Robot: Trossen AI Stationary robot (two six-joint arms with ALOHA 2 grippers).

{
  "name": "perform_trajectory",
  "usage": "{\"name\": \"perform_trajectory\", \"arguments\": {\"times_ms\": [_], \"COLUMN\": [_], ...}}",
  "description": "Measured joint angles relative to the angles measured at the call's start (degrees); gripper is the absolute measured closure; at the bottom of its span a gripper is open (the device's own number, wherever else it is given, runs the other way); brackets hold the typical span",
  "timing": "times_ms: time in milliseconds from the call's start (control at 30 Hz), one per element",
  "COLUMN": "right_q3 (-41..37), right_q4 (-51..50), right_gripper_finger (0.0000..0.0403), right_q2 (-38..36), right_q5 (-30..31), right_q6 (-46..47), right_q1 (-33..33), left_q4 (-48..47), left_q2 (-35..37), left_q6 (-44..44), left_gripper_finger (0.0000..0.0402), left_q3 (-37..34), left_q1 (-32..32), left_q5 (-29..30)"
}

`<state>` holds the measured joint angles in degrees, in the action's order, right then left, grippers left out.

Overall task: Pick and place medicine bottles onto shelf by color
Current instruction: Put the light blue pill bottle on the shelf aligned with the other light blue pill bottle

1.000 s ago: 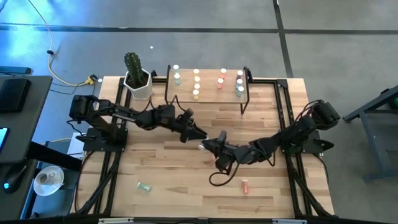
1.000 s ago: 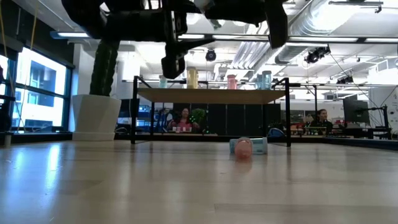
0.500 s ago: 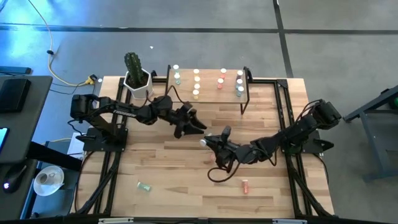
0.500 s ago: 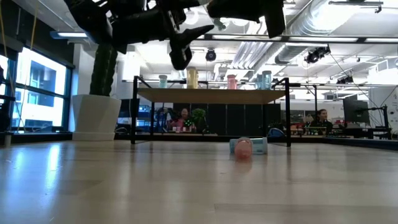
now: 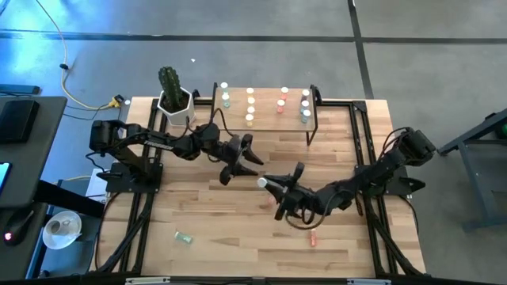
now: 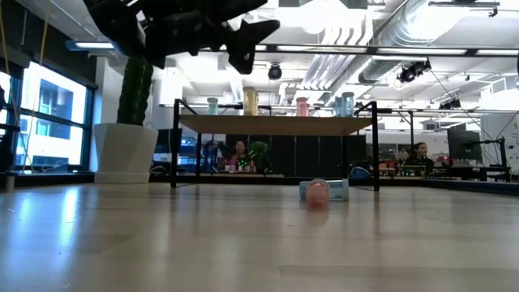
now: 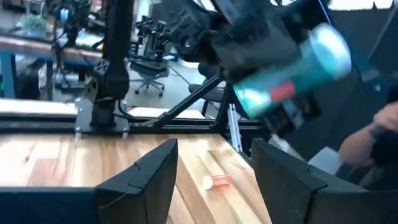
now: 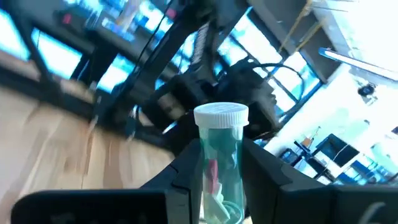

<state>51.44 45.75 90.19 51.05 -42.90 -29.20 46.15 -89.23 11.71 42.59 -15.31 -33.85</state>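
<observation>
My right gripper [image 5: 268, 184] hangs above the table's middle, shut on a teal medicine bottle [image 8: 221, 158] with a white cap [image 5: 261, 183]. My left gripper [image 5: 240, 162] stands open just to the left of it, and nothing is between its fingers [image 7: 155, 177]; it faces the held bottle [image 7: 292, 74]. The light-wood shelf [image 5: 265, 119] stands at the far edge with several bottles upright on it in rows. A pink bottle [image 5: 312, 237] and a green bottle [image 5: 184, 237] lie on their sides on the tabletop near the front. My right gripper pinches the teal bottle's body [image 8: 221, 177] between its two fingers [image 8: 186, 180]. The fingers run along the bottle, and the capped end [image 8: 221, 117] sticks out past their tips. They come level from the table's right. The bottle is lifted clear of the table.
A white pot with a cactus [image 5: 176, 101] stands left of the shelf at the far edge. In the low view the pink bottle [image 6: 316, 195] lies in front of the shelf's legs [image 6: 376, 154]. Black frame rails run along the table's left and right sides.
Both grippers have rolled about their own pointing lines. My right gripper has risen with the teal bottle, out of the low view's top. My left gripper has stayed almost in place and stays open, its fingers now spread side by side as seen from above.
</observation>
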Motion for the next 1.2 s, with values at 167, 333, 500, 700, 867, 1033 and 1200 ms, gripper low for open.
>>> {"name": "perform_trajectory", "arguments": {"times_ms": [167, 333, 500, 700, 867, 1033, 1200], "right_q3": [0.0, 0.0, 0.0, -0.1, -0.1, -0.1, -0.1], "right_q4": [1.1, -2.6, -11.1, -15.6, -16.0, -15.6, -14.9], "right_gripper_finger": [0.0327, 0.0327, 0.0327, 0.0327, 0.0327, 0.0326, 0.0326], "right_q2": [-3.0, -8.0, -11.6, -11.3, -9.9, -9.2, -9.2], "right_q5": [-3.0, -7.6, -14.8, -19.8, -20.1, -20.0, -21.3], "right_q6": [6.8, 19.2, 34.6, 44.3, 45.7, 46.1, 46.0], "right_q1": [1.2, 3.0, 5.4, 8.4, 8.7, 8.6, 8.6], "left_q4": [0.0, 0.0, 0.4, 0.6, 1.6, 3.7, 4.3], "left_q2": [0.0, 0.0, 0.0, 0.0, 0.1, 0.1, 0.1], "left_q6": [-4.2, -8.9, -12.6, -14.5, -15.0, -14.9, -14.5], "left_gripper_finger": [0.0206, 0.0206, 0.0206, 0.0206, 0.0206, 0.0206, 0.0206], "left_q3": [0.0, 0.0, 0.0, 0.0, 0.0, 0.0, 0.0], "left_q1": [2.3, 5.4, 8.6, 11.8, 13.7, 14.6, 14.7], "left_q5": [1.5, 10.1, 19.5, 21.9, 23.2, 27.1, 30.7]}}
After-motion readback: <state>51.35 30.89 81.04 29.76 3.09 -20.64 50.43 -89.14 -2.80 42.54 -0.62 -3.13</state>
